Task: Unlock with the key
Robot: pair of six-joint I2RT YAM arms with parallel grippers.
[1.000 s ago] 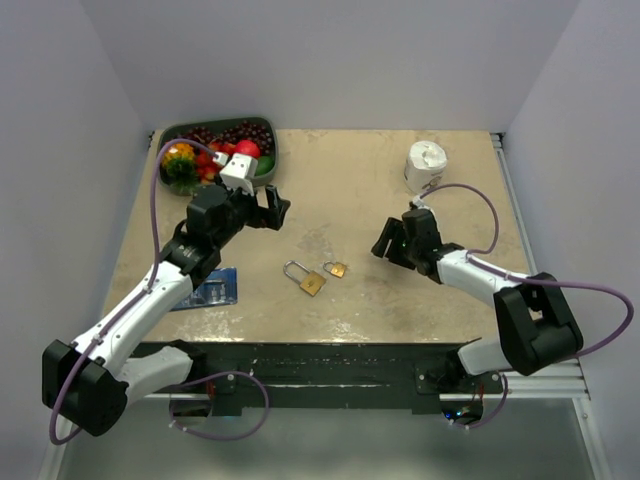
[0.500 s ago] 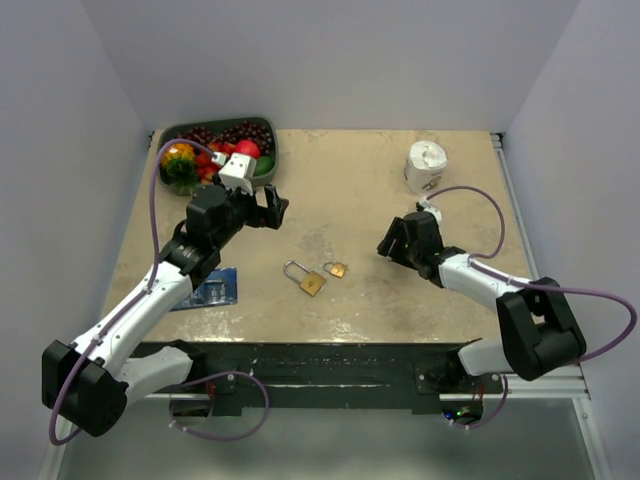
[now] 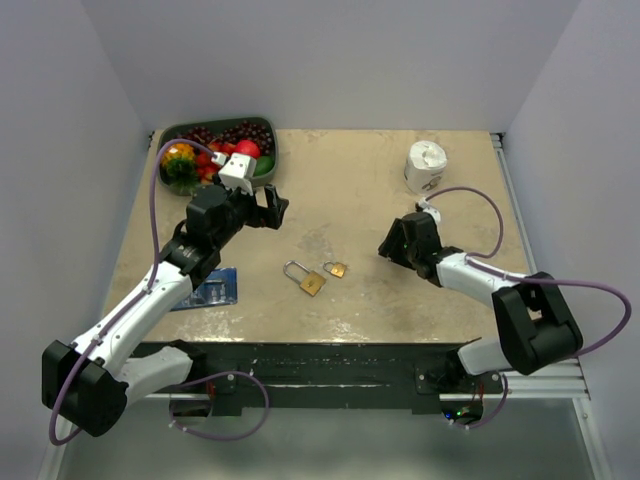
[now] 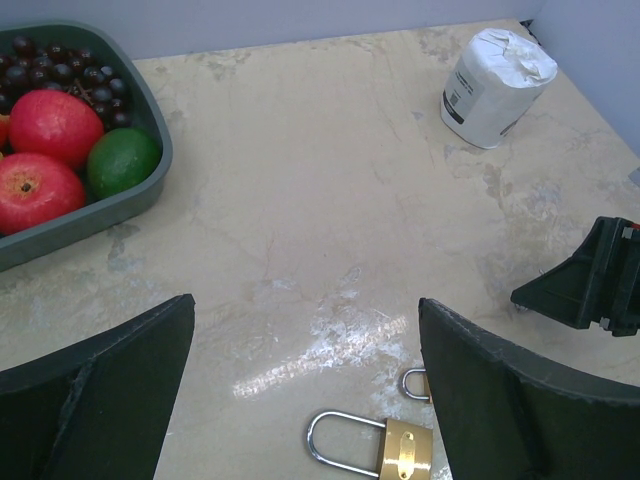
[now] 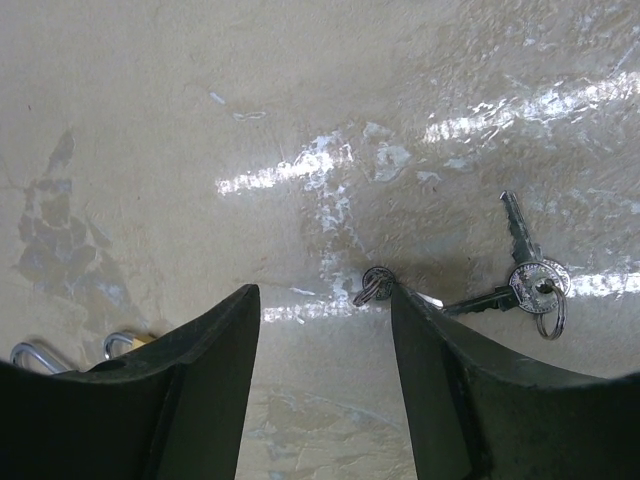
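— Where is the key (image 5: 373,286)?
— On the worktop (image 5: 300,100), between the fingers of your right gripper (image 5: 322,300), right against the inner edge of one. The jaws stand apart and hold nothing.
— And your left gripper (image 4: 305,310)?
— Spread wide and empty, above the worktop near the brass padlock (image 4: 385,450).
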